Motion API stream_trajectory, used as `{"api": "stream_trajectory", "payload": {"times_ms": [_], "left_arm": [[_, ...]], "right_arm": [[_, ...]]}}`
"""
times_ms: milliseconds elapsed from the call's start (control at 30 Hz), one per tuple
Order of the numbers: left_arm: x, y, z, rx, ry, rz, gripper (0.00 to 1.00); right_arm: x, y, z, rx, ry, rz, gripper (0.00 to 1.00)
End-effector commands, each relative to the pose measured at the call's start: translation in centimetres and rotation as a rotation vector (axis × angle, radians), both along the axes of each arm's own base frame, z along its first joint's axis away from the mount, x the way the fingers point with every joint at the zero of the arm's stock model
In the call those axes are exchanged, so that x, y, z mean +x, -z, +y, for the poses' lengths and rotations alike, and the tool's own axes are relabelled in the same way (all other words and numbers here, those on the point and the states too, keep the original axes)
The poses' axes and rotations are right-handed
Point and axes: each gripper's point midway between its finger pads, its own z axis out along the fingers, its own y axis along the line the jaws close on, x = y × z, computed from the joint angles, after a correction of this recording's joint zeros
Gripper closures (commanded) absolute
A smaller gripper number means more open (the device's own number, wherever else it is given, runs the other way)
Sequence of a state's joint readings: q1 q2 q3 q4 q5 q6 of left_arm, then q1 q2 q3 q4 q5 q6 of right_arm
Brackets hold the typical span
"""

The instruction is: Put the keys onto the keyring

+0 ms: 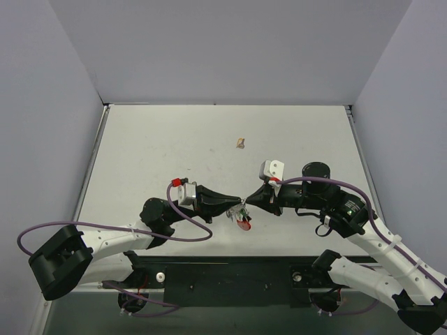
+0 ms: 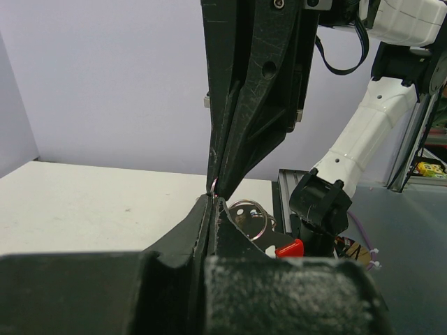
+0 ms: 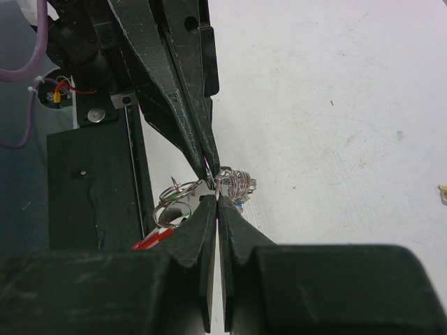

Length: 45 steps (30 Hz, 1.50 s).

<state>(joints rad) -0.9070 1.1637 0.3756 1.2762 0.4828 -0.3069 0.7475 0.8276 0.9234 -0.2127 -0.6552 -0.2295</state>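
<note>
High over the table's near middle, my left gripper [image 1: 239,203] and right gripper [image 1: 246,202] meet tip to tip, both shut. Between them hangs the keyring [image 1: 242,217], a bunch of silver wire rings with keys and red bits. In the left wrist view my left gripper [image 2: 212,200] pinches a ring edge right under the right fingertips [image 2: 218,178]; a ring [image 2: 253,215] and a red-capped key [image 2: 289,248] hang behind. In the right wrist view my right gripper [image 3: 218,198] pinches a thin wire of the ring coil [image 3: 239,183]. More rings [image 3: 173,197] and the keys [image 3: 155,236] dangle left.
A small tan lump [image 1: 241,143] lies on the white table [image 1: 174,139] beyond the grippers, also at the right edge of the right wrist view as a tan lump [image 3: 443,194]. The black mounting rail [image 1: 230,276] runs along the near edge. Grey walls close in three sides.
</note>
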Motion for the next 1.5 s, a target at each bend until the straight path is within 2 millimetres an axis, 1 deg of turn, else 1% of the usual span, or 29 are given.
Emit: {"api": "stream_trajectory", "payload": {"times_ms": [0,267,500,933,1467], "left_arm": [[-0.83,-5.21,1.79,-0.174,-0.025,-0.133,1.00],[-0.68,-5.13,1.88,-0.169,-0.038,-0.133,1.00],[-0.69,-5.05,1.75,-0.169,-0.032,-0.132,1.00],[-0.86,-5.27,1.78,-0.175,-0.024,-0.135,1.00],[-1.13,-5.26,1.53,-0.175,0.002,-0.131,1.00]], "right_arm": [[-0.25,-0.68,0.36,0.030,-0.022,-0.012,1.00],[-0.27,-0.64,0.32,0.027,-0.028,-0.012,1.00],[-0.48,-0.95,0.75,0.046,-0.046,-0.008,1.00],[0.33,-0.92,0.77,0.045,-0.005,-0.010,1.00],[0.25,-1.12,1.07,0.058,-0.012,-0.006,1.00]]}}
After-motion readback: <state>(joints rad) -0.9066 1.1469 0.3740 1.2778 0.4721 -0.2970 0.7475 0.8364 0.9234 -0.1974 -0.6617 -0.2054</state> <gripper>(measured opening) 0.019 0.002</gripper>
